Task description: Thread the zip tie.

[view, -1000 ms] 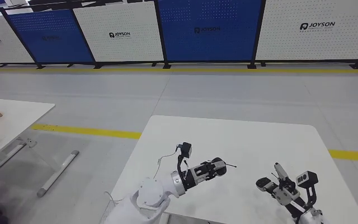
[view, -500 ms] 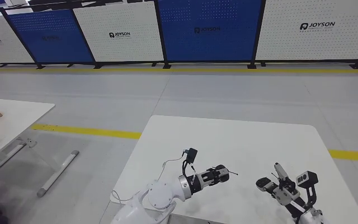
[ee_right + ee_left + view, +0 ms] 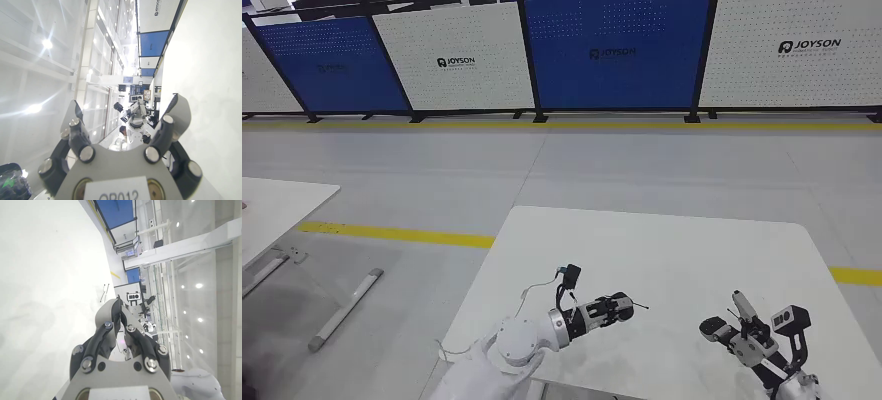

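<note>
I have the left gripper (image 3: 626,303) pinched tight on one tie (image 3: 639,305), a thin, stiff black strip that sticks out of the tips toward the right, low in the centre of the top view. The left arm lies low over the smooth white table (image 3: 662,240), forearm pointing right.

On my left wrist feed the two curved grey fingers (image 3: 105,311) of that gripper (image 3: 119,303) meet at their tips, with a dark sliver caught between them. Just past them, two fine dark lines (image 3: 103,293) show against the matte tabletop. I cannot tell whether they are ties lying there or the held one and its shadow.

The right gripper (image 3: 727,318) sits in the lower right corner of the top view, well apart from the left. Its two fingers (image 3: 177,106) are spread wide with nothing between them (image 3: 125,103).
</note>
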Robot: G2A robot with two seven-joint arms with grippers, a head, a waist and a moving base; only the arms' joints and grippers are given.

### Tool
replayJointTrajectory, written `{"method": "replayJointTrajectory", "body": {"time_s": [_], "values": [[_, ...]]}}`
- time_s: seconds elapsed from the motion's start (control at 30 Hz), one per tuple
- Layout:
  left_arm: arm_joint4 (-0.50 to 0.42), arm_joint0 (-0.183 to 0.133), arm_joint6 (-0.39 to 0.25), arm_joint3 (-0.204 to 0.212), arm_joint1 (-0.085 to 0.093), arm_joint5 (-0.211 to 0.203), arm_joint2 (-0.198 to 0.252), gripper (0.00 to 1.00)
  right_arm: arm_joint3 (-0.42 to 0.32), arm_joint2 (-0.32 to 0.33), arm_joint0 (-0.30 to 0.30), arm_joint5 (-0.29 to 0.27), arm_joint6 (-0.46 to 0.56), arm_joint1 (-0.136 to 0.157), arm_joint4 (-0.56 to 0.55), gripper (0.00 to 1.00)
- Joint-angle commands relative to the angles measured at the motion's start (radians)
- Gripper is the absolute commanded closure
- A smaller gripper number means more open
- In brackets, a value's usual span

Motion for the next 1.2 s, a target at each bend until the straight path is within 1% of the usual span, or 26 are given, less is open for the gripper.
{"method": "replayJointTrajectory", "body": {"time_s": [0.0, 0.4, 0.47, 0.57, 0.63, 0.7, 0.8, 0.83, 0.93, 0.97, 1.07, 1.17], "values": [[0.047, -0.015, -0.042, 0.021, 0.002, 0.005, 0.015, 1.00, 0.000, 0.000, 0.000, 0.000, 0.000, 0.000, 0.000, 0.00], [0.048, -0.015, -0.041, 0.020, 0.002, 0.002, 0.016, 1.00, 0.000, 0.000, 0.000, 0.000, 0.000, 0.000, 0.000, 0.00], [0.045, -0.015, -0.022, 0.011, 0.001, -0.003, 0.019, 1.00, 0.000, 0.000, 0.000, 0.000, 0.000, 0.000, 0.000, 0.00], [0.026, -0.009, 0.004, -0.010, 0.000, -0.027, 0.020, 1.00, 0.000, 0.000, 0.000, 0.000, 0.000, 0.000, 0.000, 0.00], [0.017, -0.004, 0.029, -0.029, 0.000, -0.045, 0.013, 1.00, 0.000, 0.000, 0.000, 0.000, 0.000, 0.000, 0.000, 0.00], [-0.011, 0.006, 0.037, -0.057, 0.001, -0.068, 0.001, 1.00, 0.000, 0.000, 0.000, 0.000, 0.000, 0.000, 0.000, 0.00], [-0.068, 0.036, 0.015, -0.101, 0.008, -0.114, -0.037, 1.00, 0.000, 0.000, 0.000, 0.000, 0.000, 0.000, 0.000, 0.00], [-0.097, 0.050, 0.000, -0.122, 0.012, -0.131, -0.055, 1.00, 0.000, 0.000, 0.000, 0.000, 0.000, 0.000, 0.000, 0.00], [-0.150, 0.079, -0.027, -0.169, 0.019, -0.165, -0.093, 1.00, 0.000, 0.000, 0.000, 0.000, 0.000, 0.000, 0.000, 0.00], [-0.178, 0.091, -0.044, -0.192, 0.022, -0.177, -0.105, 1.00, 0.000, 0.000, 0.000, 0.000, 0.000, 0.000, 0.000, 0.00], [-0.218, 0.116, -0.068, -0.242, 0.026, -0.212, -0.129, 1.00, 0.000, 0.000, 0.000, 0.000, 0.000, 0.000, 0.000, 0.00], [-0.228, 0.134, -0.070, -0.287, 0.029, -0.233, -0.140, 1.00, 0.000, 0.000, 0.000, 0.000, 0.000, 0.000, 0.000, 0.00]]}}
